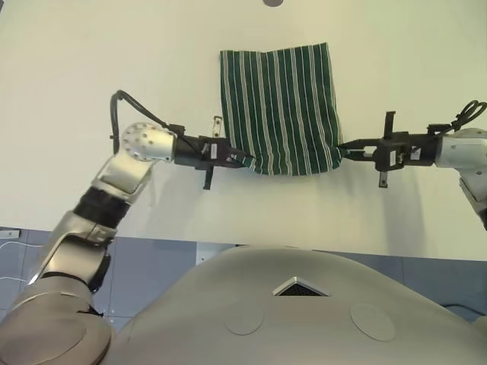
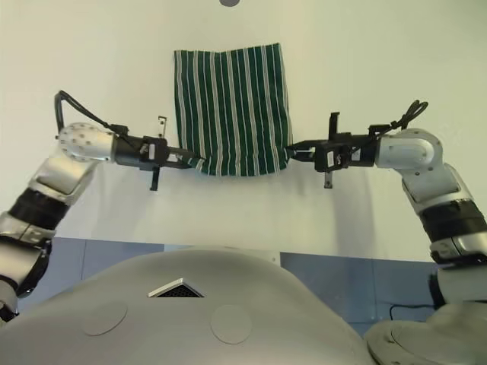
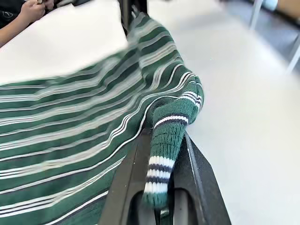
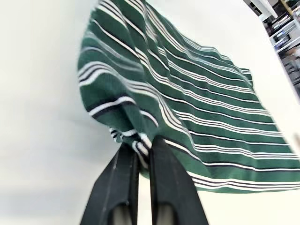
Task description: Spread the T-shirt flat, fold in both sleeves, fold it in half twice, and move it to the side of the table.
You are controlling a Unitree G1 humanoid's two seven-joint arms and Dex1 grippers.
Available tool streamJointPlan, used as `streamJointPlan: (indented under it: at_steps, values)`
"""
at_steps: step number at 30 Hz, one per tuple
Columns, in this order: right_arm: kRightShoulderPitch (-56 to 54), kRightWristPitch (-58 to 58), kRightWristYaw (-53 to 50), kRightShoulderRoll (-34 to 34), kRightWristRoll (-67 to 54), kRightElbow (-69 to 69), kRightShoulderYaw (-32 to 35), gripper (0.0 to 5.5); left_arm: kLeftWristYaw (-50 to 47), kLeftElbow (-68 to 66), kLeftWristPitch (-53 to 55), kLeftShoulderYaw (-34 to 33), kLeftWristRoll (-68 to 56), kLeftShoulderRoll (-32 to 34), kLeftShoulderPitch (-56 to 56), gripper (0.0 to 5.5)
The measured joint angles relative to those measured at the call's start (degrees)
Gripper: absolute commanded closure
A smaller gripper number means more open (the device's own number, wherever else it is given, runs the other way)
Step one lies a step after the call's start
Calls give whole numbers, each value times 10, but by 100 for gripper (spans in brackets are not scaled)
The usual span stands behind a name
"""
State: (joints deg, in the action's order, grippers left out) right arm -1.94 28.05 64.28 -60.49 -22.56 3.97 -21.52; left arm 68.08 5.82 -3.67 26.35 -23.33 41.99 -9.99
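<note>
Where the arms meet the cloth, left gripper (image 1: 242, 158): jaws closed on the 7 o'clock corner of the striped T-shirt (image 1: 280, 106). The left wrist view has a ribbed, striped edge of fabric pinched tight between them.
Right gripper (image 1: 346, 150): jaws clamped on the shirt's 5 o'clock corner. The right wrist view shows a bunch of cloth nipped at the tips, with the fabric rising off the surface there.
Near edge: rounded and sagging a little between the two grips. It looks lifted just off the white table (image 1: 114, 68) rather than lying on it.
Shirt body: a compact upright rectangle around 12 o'clock in the head views. Its far edge is straight and flat on the table.
Done, as judged: no sleeve sticks out and the shape is narrow, so spreading and both sleeve folds look finished. The thick corners suggest at least one half-fold is in.
Left, as judged: carry the held corners toward 12 o'clock to close a half-fold, let go, then shift the bundle sideways. It sits mid-table, not at a side.
Far rim: a small dark round object (image 1: 272, 2) at 12 o'clock, too cut off to identify.
</note>
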Motion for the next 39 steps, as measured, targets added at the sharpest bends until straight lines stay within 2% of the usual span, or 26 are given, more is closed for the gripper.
streamJointPlan:
  at_steps: [2,4,7,11,15,18,20,22,25,27,30,34,36,39]
  values:
    - [0,-121,52,-24,-98,-74,24,539,25,55,119,-32,-79,33,-5,550]
    - [-52,-229,102,-15,-134,-66,25,539,53,25,205,-43,-111,37,-39,550]
    - [-182,-362,167,38,-143,28,23,539,91,-113,274,-47,-106,-6,-157,550]
    - [-338,-459,225,135,-86,229,9,539,98,-359,279,-50,-40,-101,-300,550]
    - [-374,-458,221,202,-28,374,17,539,66,-548,227,-80,11,-188,-374,550]
    - [-397,-456,189,245,7,454,36,473,30,-631,179,-92,56,-212,-381,550]
    - [-402,-449,168,264,26,479,50,430,4,-670,170,-110,67,-228,-383,491]
    - [-411,-433,122,279,28,512,83,390,-21,-697,170,-134,73,-243,-391,454]
    - [-435,-364,4,285,53,557,134,335,-76,-730,176,-208,57,-248,-421,405]
    - [-436,-295,-83,296,97,573,141,301,-100,-742,186,-264,32,-241,-431,375]
    - [-434,-217,-131,327,118,551,152,292,-123,-743,188,-324,11,-220,-433,309]
    - [-409,-226,-25,401,62,423,164,292,-137,-657,173,-354,8,-214,-397,309]
    - [-389,-244,15,425,71,412,137,292,-158,-575,173,-360,6,-220,-352,309]
    - [-375,-219,18,453,154,500,76,292,-204,-431,207,-382,-31,-249,-276,309]
